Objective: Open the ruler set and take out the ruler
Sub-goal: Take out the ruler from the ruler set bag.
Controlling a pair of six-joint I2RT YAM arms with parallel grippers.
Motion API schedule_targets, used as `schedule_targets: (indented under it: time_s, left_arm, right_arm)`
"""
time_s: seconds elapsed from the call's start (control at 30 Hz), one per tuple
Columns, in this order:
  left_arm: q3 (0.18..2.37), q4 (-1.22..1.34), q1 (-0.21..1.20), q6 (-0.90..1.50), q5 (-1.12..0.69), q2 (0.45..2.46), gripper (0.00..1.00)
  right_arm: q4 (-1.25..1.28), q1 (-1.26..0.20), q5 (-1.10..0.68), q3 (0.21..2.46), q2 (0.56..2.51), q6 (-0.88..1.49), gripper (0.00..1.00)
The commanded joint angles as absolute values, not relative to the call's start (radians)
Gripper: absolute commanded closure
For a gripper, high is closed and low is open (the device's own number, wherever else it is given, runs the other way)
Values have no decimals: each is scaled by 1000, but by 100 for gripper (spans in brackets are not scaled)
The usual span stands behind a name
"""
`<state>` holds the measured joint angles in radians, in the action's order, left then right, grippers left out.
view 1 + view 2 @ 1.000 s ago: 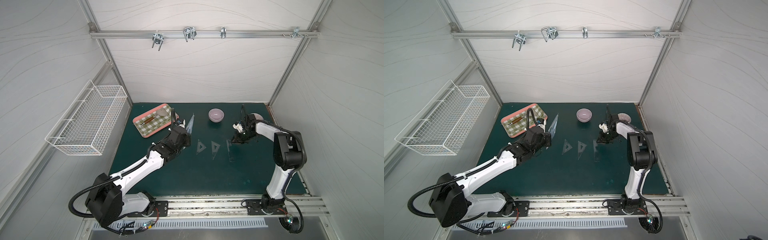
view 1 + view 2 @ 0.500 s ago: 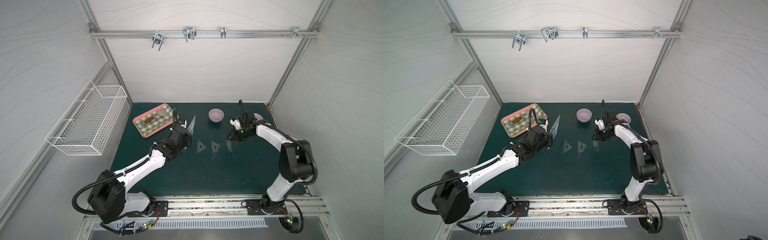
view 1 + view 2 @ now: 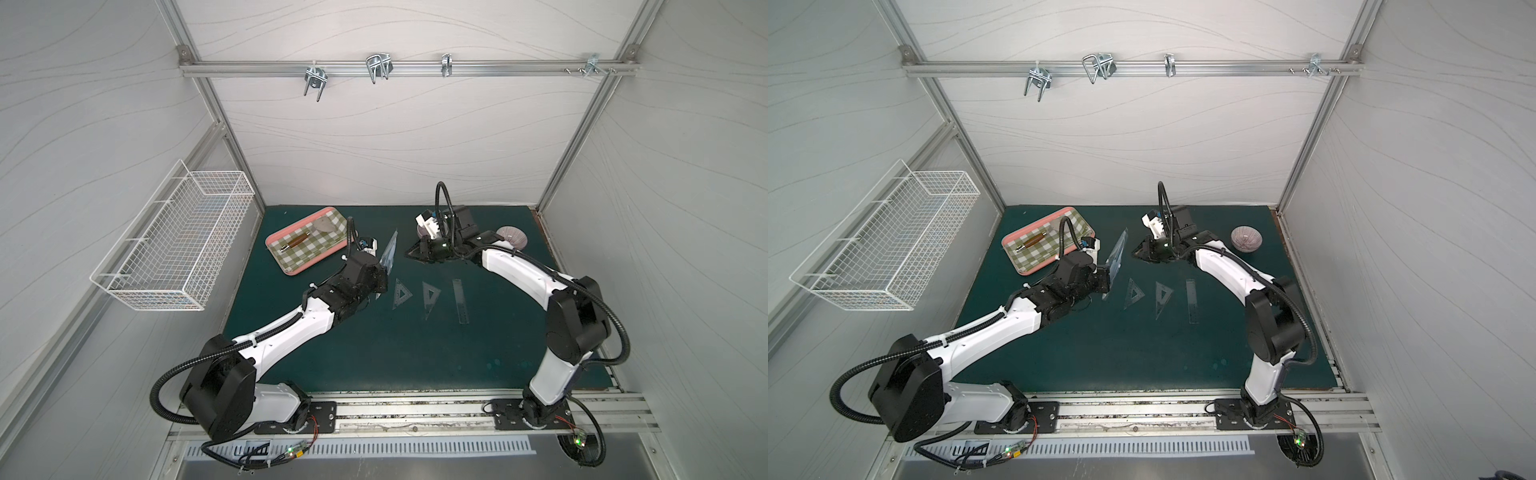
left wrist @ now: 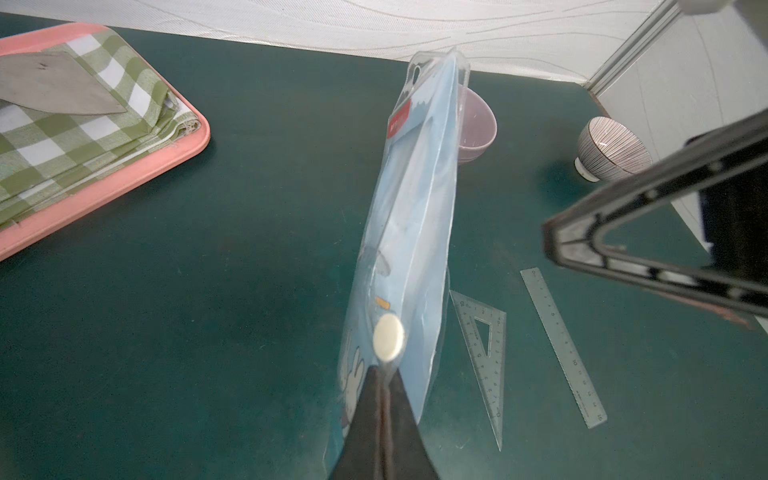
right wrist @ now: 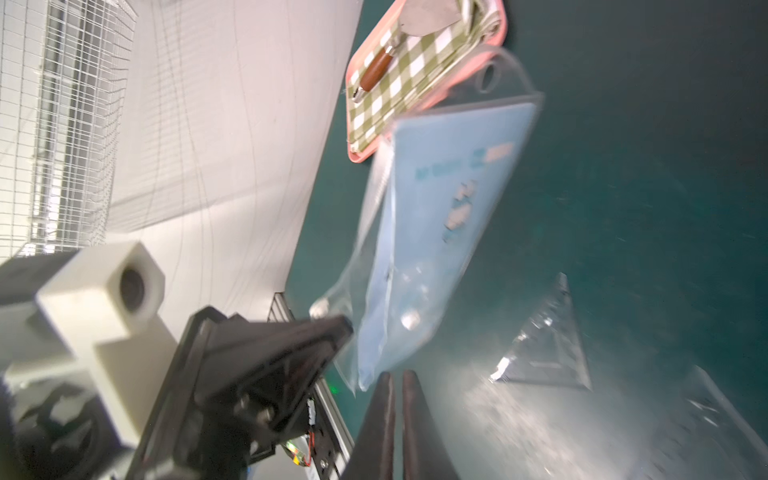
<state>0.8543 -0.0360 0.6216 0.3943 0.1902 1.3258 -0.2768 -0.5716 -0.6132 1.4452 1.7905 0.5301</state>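
Basically: left gripper [image 4: 384, 376] pinches the ruler set [image 4: 411, 208] at its snap end. Looks light, floppy, slick; I'd take the stiffer card edge. Right gripper [image 5: 397, 386] closed, empty.

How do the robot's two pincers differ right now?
The left pincer clamps the light-blue ruler set, holding it on edge off the mat; the right pincer grips nothing. The left pincer touches the ruler set; the right pincer points at it without touching. Both are black and shut.
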Motion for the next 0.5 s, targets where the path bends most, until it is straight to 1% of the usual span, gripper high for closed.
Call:
schedule_targets:
  time_s: [0.0, 0.2, 0.47]
  left_arm:
    - [904, 17, 619, 415, 187, 1328, 100]
    - [908, 9, 619, 413, 200, 1327, 100]
    - [908, 19, 618, 420, 202, 1311, 100]
  right_arm:
    - [-225, -611, -638, 1506, 1841, 598, 92]
    - [-264, -660, -621, 1585, 1892, 596, 94]
    - [-372, -697, -527, 1646, 1923, 552, 95]
